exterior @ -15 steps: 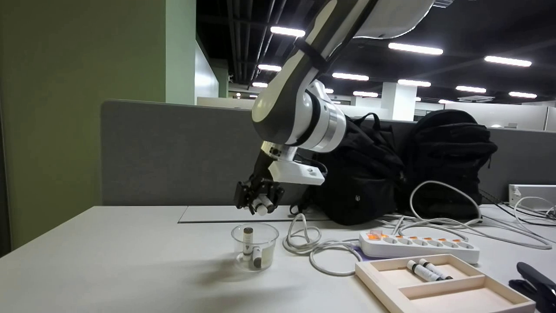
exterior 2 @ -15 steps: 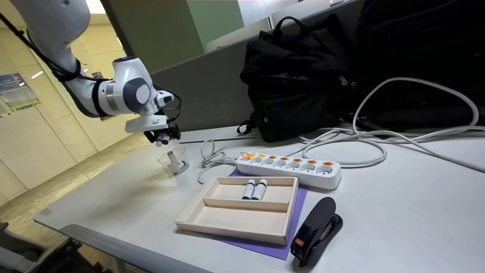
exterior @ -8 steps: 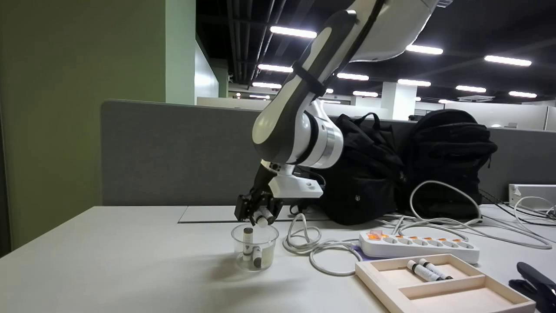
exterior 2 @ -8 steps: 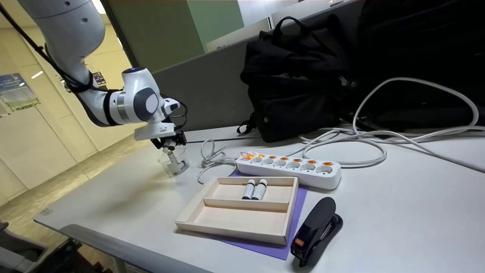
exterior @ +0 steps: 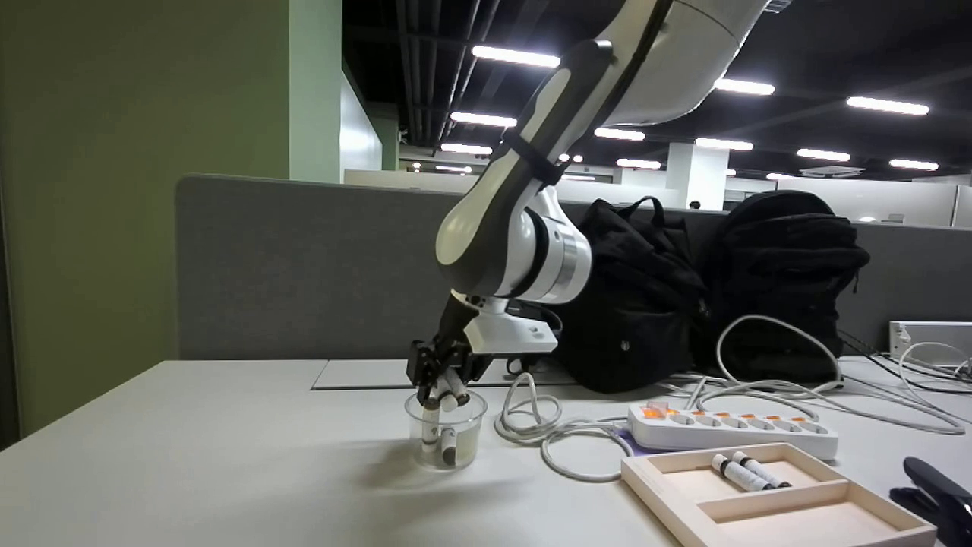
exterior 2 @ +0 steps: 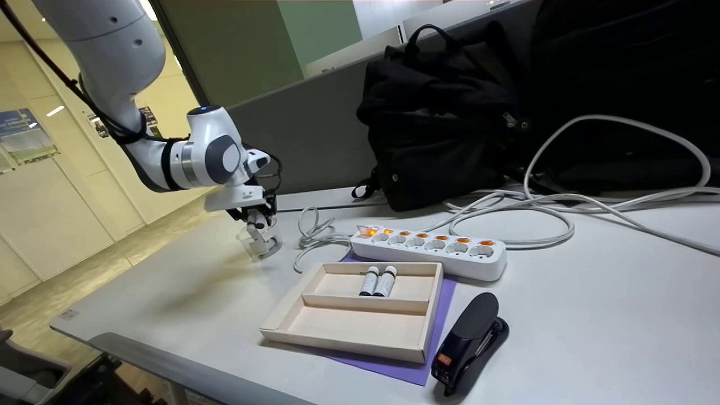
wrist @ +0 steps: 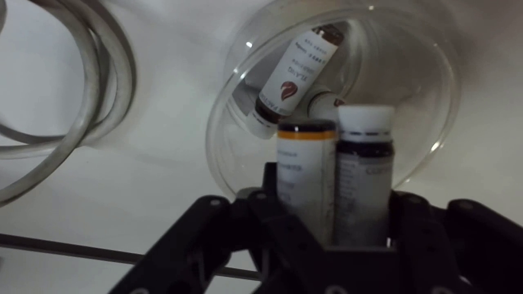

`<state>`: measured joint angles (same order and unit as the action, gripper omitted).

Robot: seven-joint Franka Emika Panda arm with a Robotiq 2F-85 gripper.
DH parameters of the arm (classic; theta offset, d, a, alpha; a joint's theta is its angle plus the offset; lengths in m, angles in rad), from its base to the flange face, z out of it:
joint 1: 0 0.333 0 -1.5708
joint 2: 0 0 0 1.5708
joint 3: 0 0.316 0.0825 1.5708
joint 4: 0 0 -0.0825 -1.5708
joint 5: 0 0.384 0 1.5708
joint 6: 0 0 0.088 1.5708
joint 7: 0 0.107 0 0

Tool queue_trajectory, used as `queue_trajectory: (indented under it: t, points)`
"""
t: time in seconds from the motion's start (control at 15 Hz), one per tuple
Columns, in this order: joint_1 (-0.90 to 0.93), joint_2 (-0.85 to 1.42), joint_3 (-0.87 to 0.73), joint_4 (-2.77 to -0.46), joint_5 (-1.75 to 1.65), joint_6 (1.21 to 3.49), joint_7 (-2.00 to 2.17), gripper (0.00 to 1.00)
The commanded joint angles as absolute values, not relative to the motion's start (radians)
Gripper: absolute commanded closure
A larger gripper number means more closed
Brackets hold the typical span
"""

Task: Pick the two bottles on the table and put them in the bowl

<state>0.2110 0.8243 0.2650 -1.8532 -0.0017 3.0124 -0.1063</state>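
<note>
My gripper [exterior: 444,380] is opening around two small bottles, side by side with white labels; one [wrist: 306,171] shows a dark end with an orange band, the other [wrist: 365,179] a white cap. The gripper also shows in an exterior view [exterior 2: 253,214]. The bottles are tilted at the mouth of the clear bowl [exterior: 475,444], also in the wrist view [wrist: 214,151]. In the bowl lie two more bottles: one [wrist: 298,73] fully seen, one [wrist: 322,105] partly hidden behind the tilted bottles. In an exterior view one stands near upright [exterior: 430,431], the other leans [exterior: 449,444].
A wooden tray [exterior 2: 360,323] holds two more white-labelled bottles [exterior 2: 378,281] in one compartment. A power strip [exterior 2: 427,253], looped grey cable [exterior: 524,429], black stapler [exterior 2: 472,337] and black backpacks [exterior: 630,319] are on the table. A grey partition [exterior: 304,266] stands behind.
My gripper has moved down, carrying the two bottles from above the bowl to its rim, where they now overlap the bowl's opening in both exterior views. The tray has not moved.
</note>
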Motion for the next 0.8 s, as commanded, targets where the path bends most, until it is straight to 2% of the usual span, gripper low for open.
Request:
queue_trajectory:
  t: [0.0,0.2,0.53,0.6,0.73]
  points:
    - [0.231,0.824,0.250,-1.825,-0.014,3.001,-0.085,0.19]
    - [0.236,0.816,0.250,-1.823,-0.012,3.003,-0.082,0.02]
    - [0.209,0.711,0.286,-1.883,0.009,2.993,-0.074,0.00]
    - [0.221,0.791,0.273,-1.828,-0.007,3.011,-0.093,0.00]
    - [0.220,0.753,0.278,-1.839,-0.002,3.002,-0.092,0.00]
